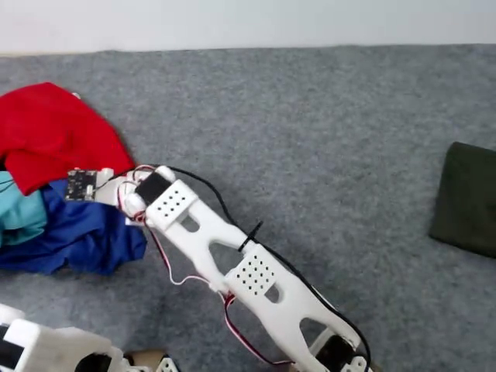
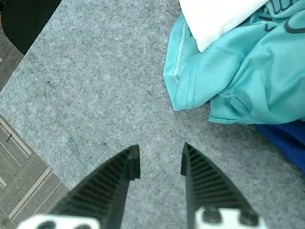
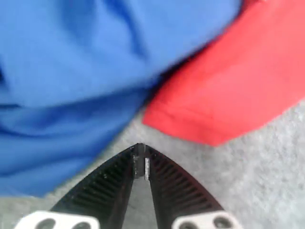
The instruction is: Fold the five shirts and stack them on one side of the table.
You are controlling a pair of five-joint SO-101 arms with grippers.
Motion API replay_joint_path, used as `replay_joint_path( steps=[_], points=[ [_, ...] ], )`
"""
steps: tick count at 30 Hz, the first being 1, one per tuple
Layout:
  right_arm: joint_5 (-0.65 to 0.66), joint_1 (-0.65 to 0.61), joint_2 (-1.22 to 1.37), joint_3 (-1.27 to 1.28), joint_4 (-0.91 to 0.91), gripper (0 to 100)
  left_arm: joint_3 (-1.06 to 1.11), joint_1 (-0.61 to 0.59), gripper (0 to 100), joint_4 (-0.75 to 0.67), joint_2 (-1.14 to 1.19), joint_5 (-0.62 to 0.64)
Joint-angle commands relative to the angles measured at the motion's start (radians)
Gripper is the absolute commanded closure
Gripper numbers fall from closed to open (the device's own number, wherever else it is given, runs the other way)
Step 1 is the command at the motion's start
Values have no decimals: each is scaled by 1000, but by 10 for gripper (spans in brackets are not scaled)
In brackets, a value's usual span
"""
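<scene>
Near, left arm: the left end effector (image 2: 159, 160) has its jaws apart with nothing between them, over bare grey bench (image 2: 95, 95) close to its edge. Just beyond the tips is the teal shirt (image 2: 228, 81), crumpled, its stitched hem turned toward the jaws. A white shirt (image 2: 214, 19) lies over it.

Near, right arm: the right end effector (image 3: 140, 164) has its tips together and is empty. It sits over the felt where the blue shirt (image 3: 71, 71) and the red shirt (image 3: 224, 100) meet, with the red hem just past the tips.

High view: the heap sits at one side of the bench, red overlapping teal and blue. Far side: a dark green shirt (image 1: 465, 198), folded flat, well apart from the heap. Judged: one done, four to go.

Handling (judgement): thin knit, light and limp, with no stiffness. It will drape and may drag its neighbours along.
- Best hold is a doubled hem or a corner, not mid-panel.
- Red is uppermost, so take it first at the hem edge. The jaws must open before that.
- The felt likely grips cloth, so lift it clear rather than slide it.
</scene>
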Motion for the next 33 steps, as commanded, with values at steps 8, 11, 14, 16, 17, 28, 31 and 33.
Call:
replay_joint_path(
  steps=[8,11,14,16,17,28,31,33],
  points=[
    [9,30,-24,-109,-12,877,-4,5,848,2,-49,-3],
    [9,28,-24,-97,-67,824,-4,3,848,2,-49,-3],
    [9,28,-24,-61,-156,833,-4,0,848,2,-49,-3],
    [15,18,-24,-35,-200,833,-4,-2,848,2,-49,-3],
    [15,13,-24,-21,-214,831,-4,-3,848,2,-49,-3],
    [18,-44,-22,55,-231,833,-4,-5,848,3,-49,-3],
    [18,-45,-15,55,-229,833,-4,-5,848,3,-49,-3],
    [29,-45,4,48,-229,834,-4,-5,848,2,-49,-3]
  ],
)
